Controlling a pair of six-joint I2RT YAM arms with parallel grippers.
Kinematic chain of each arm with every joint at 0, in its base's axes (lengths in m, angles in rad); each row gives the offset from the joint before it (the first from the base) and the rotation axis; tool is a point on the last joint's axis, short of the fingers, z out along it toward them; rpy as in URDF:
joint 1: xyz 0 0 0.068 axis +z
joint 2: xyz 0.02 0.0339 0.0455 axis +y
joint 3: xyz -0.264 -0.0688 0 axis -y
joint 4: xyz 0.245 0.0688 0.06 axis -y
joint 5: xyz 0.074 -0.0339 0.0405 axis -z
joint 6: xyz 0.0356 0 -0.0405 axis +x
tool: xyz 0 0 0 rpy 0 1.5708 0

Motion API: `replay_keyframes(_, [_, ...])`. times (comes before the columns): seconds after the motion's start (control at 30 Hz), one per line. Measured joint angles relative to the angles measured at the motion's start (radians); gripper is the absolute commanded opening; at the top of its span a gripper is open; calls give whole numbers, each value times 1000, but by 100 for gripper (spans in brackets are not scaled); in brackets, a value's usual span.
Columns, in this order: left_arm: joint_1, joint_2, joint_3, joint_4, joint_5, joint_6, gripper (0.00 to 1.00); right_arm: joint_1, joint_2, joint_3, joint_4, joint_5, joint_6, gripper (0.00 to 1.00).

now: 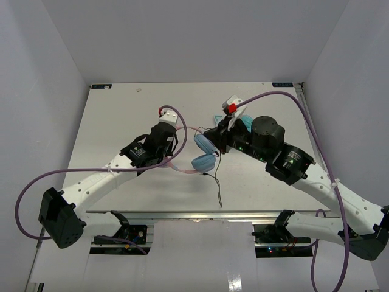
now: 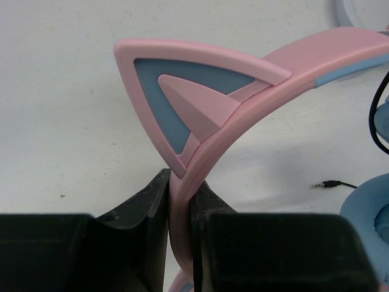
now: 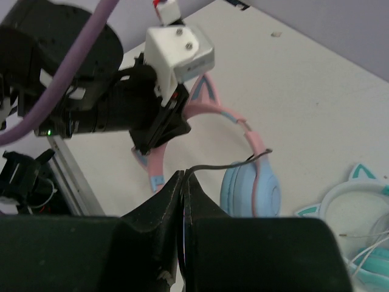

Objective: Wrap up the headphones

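Note:
The headphones (image 1: 204, 162) are held up above mid-table: a pink cat-ear headband (image 2: 255, 103) with two light-blue ear cups (image 3: 251, 188). My left gripper (image 2: 182, 190) is shut on the pink band just below one cat ear; in the top view the left gripper (image 1: 174, 151) sits left of the cups. My right gripper (image 3: 185, 176) is shut on the thin black cable (image 3: 225, 165), which runs from its tips to the far cup. Seen from above, the right gripper (image 1: 214, 136) is just right of the cups. The loose cable end (image 1: 216, 187) trails toward the table's near edge, and its plug (image 2: 331, 184) rests on the table.
A second cat-ear pair, white with teal cups (image 3: 360, 213), lies close behind the right arm, partly hidden in the top view as a teal patch (image 1: 247, 125). The table's near edge rail (image 1: 200, 214) runs just below the cable end. Grey walls enclose the table.

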Motion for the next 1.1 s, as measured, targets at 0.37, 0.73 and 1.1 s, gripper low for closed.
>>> replay_keyframes(0.37, [41,54,78,-33,-60,-111,0,62,-38,-164,85,-85,51,8])
replay_keyframes(0.73, [75,19,129,-72,5,-261,0,190,-90,-438,249,10,92,8])
replay_keyframes(1.1, [76,-162,141,-120,98,-334,0,215,-120,-650,515,110,92,8])
